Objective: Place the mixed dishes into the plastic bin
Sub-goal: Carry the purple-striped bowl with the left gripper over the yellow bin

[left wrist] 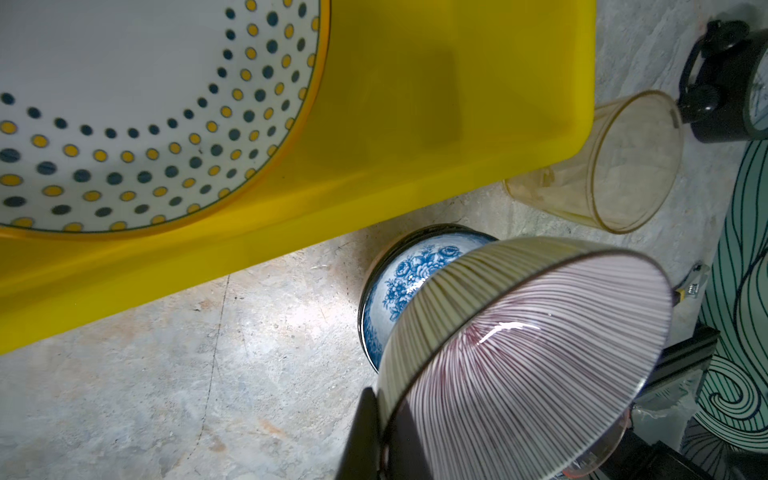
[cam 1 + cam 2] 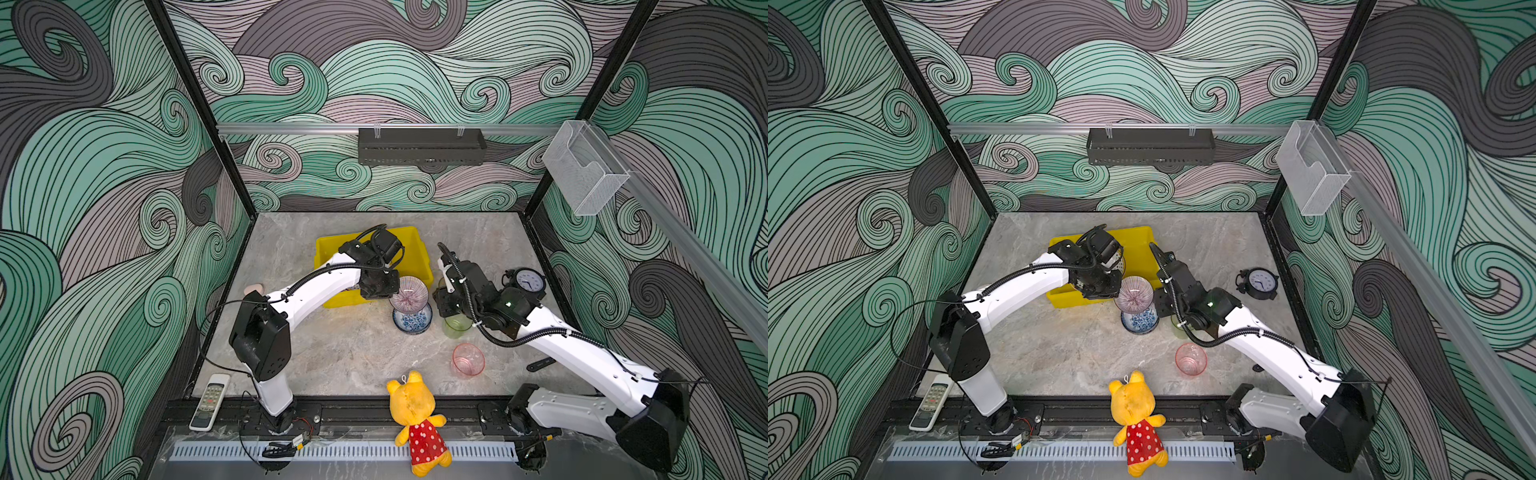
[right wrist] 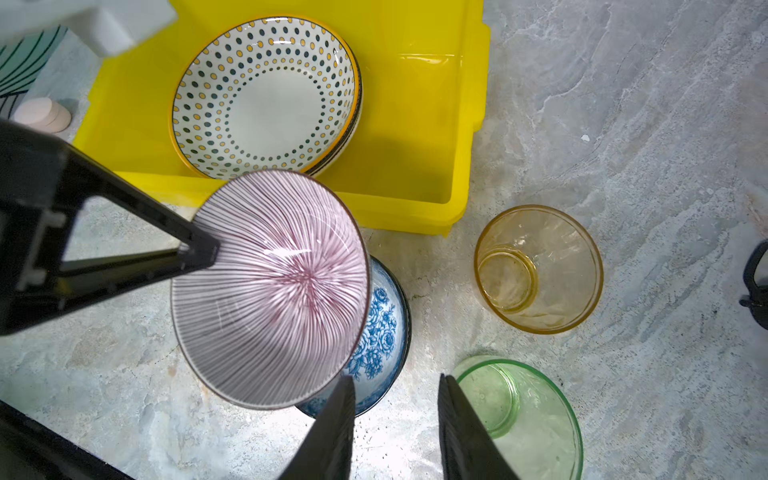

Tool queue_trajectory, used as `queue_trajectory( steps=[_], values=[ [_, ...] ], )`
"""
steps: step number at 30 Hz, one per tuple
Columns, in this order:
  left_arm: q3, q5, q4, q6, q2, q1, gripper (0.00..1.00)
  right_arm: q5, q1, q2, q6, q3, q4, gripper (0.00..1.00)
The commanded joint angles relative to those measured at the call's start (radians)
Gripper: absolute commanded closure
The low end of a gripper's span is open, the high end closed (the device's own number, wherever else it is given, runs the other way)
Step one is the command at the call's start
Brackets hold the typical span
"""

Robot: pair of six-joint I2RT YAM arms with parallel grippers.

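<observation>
The left gripper (image 3: 198,250) is clamped on the rim of the purple-striped bowl (image 3: 270,291). It holds the bowl tilted in the air just outside the plastic bin (image 3: 415,124), above the blue floral bowl (image 3: 384,328) that sits against the bin's outer wall. The dotted-rim plate (image 3: 266,104) tops a stack at one end of the bin. The carry probably goes best if the bowl rises clear of the bin's rim, levels out, then comes down on the bare floor beside the plates. The right gripper (image 3: 395,386) hangs part open and empty outside the bin.
</observation>
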Motion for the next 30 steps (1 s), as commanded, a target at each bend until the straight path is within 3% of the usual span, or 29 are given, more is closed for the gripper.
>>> queue_trajectory(
  steps=[1, 30],
  values=[
    [0.049, -0.052, -0.033, 0.016, -0.063, 0.023, 1.0, 0.024, -0.002, -0.018, 0.004, -0.01, 0.021, 0.64],
    [0.02, -0.108, -0.052, 0.115, -0.14, 0.246, 1.0, -0.031, -0.003, 0.061, -0.015, 0.036, 0.022, 0.64]
  ],
)
